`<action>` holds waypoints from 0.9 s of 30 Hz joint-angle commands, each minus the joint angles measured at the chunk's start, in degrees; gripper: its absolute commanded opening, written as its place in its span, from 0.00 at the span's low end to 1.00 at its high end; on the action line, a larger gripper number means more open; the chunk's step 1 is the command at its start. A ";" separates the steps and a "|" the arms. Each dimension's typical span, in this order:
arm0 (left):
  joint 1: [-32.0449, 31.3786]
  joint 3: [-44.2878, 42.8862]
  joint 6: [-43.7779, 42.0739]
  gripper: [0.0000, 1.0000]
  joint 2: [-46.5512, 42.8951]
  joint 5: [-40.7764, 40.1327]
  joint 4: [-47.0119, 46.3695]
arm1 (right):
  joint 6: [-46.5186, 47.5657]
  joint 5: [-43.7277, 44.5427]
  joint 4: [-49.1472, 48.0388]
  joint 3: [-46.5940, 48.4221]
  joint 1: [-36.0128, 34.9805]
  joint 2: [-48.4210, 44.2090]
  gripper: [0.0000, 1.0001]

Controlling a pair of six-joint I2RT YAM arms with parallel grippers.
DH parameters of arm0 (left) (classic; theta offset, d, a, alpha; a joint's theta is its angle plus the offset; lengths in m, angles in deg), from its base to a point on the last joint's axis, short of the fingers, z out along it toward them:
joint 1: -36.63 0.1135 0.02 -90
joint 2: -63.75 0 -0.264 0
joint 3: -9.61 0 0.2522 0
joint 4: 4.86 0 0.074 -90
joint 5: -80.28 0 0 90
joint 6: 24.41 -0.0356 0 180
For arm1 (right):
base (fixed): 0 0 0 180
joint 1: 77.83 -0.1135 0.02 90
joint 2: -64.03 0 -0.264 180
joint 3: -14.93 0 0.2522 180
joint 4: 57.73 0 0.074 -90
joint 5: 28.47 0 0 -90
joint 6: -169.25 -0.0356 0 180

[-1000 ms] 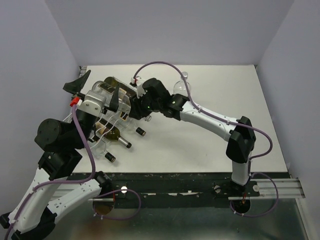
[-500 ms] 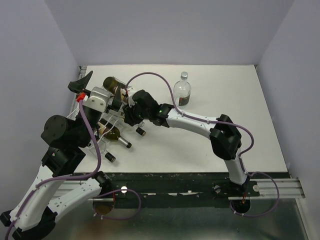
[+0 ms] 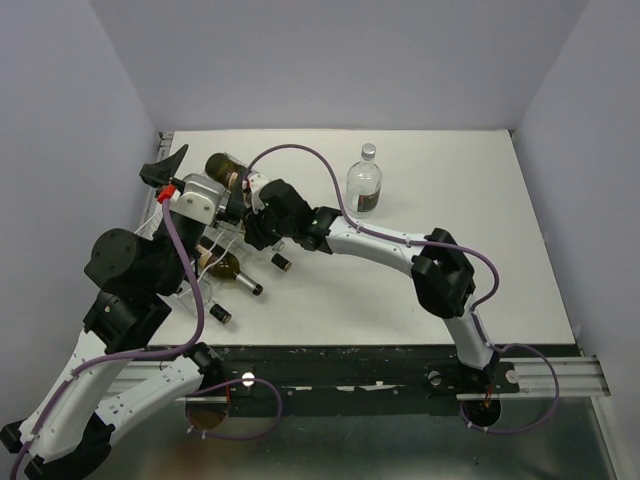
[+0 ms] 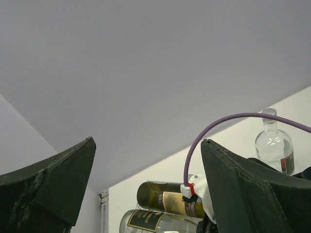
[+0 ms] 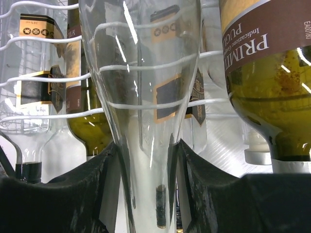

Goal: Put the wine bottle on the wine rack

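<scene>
Right claw (image 5: 146, 167) brings the bottle (image 5: 141, 73) down to the rack (image 3: 208, 268)
In the last second it has sunk from carrying height. It stays clenched on the clear neck, with the bottle among the wires, so release looks near. Left claw (image 4: 146, 142) gapes empty. Seating in a cradle is unclear, and the rack is mostly hidden from above.

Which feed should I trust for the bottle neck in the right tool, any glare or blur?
Right wrist: sharp, but the clear bottle in the right tool shows bright streaks and see-through labels that tangle with the wine rack wires. Left wrist: mostly bare wall between the open left tool fingers. Top external: evenly lit, no glare, rack largely hidden.
</scene>
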 commanded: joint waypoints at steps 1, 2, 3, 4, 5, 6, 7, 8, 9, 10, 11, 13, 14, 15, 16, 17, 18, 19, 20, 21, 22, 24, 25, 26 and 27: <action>0.04 -0.48 0.75 0.99 0.31 -0.46 0.43 | 0.40 3.65 -7.06 5.82 -0.49 0.92 0.17; -0.05 -0.48 0.75 0.99 0.22 -0.37 0.43 | 0.40 3.39 -6.19 5.82 -0.49 0.66 0.29; 0.04 -0.48 0.66 0.99 0.31 -0.37 0.43 | 0.48 3.21 -6.18 5.39 -0.49 -0.04 0.43; 0.04 -0.48 0.66 0.99 0.31 -0.37 0.52 | 0.48 3.30 -6.87 4.08 -0.49 -0.92 0.51; 0.04 -0.39 0.58 0.99 0.31 -0.37 0.35 | 0.57 3.39 -7.66 2.93 -0.40 -1.88 0.60; -0.05 -0.31 0.49 0.99 0.31 -0.37 0.35 | 0.75 3.39 -8.63 1.70 -0.49 -2.94 0.66; -0.05 -0.31 0.40 0.99 0.22 -0.37 0.35 | 1.18 3.56 -9.16 0.82 -0.49 -3.82 0.73; 0.04 -0.31 0.31 0.99 0.22 -0.37 0.17 | 1.36 4.17 -9.43 0.29 -0.49 -4.78 0.77; 0.04 -0.31 0.31 0.99 0.31 -0.37 0.00 | 1.71 4.61 -9.34 -0.06 -0.49 -5.40 0.81; 0.04 -0.31 0.14 0.99 0.31 -0.37 -0.01 | 1.98 4.97 -9.34 -0.07 -0.49 -6.02 0.83; -0.05 -0.31 -0.04 0.99 0.40 -0.37 -0.18 | 2.41 5.14 -9.34 -0.07 -0.40 -6.81 0.84; 0.04 -0.57 -0.21 0.99 0.49 -0.37 -0.27 | 2.51 5.84 -8.90 -0.07 -0.49 -8.13 0.85; -0.05 -0.66 -0.39 0.99 0.57 -0.37 -0.36 | 2.68 6.11 -8.64 -0.15 -0.49 -8.74 0.85; -0.05 -0.74 -0.48 0.99 0.66 -0.19 -0.53 | 2.86 6.29 -8.55 -0.42 -0.49 -9.53 0.86; -0.05 -0.74 -0.57 0.99 0.66 -0.10 -0.53 | 2.86 6.90 -8.55 -0.68 -0.49 -10.24 0.85; 0.04 -0.74 -0.48 0.99 0.75 -0.02 -0.62 | 3.03 7.43 -8.46 -0.94 -0.49 -11.11 0.85; 0.04 -0.74 -0.39 0.99 0.84 -0.02 -0.71 | 3.29 8.39 -8.46 -1.29 -0.40 -11.90 0.86; -0.05 -0.66 -0.30 0.99 0.92 0.07 -0.62 | 3.82 9.09 -8.29 -1.47 -0.49 -12.70 0.86; -0.05 -0.66 -0.13 0.99 0.84 0.16 -0.62 | 4.35 10.58 -7.76 -1.65 -0.49 -13.83 0.86; -0.05 -0.57 0.05 0.99 0.84 0.16 -0.53 | 4.87 11.99 -7.06 -1.74 -0.49 -14.72 0.86; -0.05 -0.66 0.22 0.99 0.84 0.25 -0.53 | 5.57 13.83 -6.01 -1.56 -0.49 -15.77 0.86; -0.05 -0.65 0.40 0.99 0.84 0.68 -0.45 | 7.24 18.04 -3.38 -0.78 -0.40 -17.27 0.86; -0.05 -0.57 0.57 0.99 0.84 0.95 -0.45 | 8.03 20.24 -1.71 0.10 -0.23 -17.71 0.86; -0.05 -0.57 0.66 0.99 0.75 1.30 -0.62 | 8.91 22.79 0.57 0.98 0.03 -18.24 0.86; 0.04 -0.57 0.75 0.99 0.84 1.65 -0.62 | 9.62 25.16 2.68 2.12 0.30 -18.50 0.86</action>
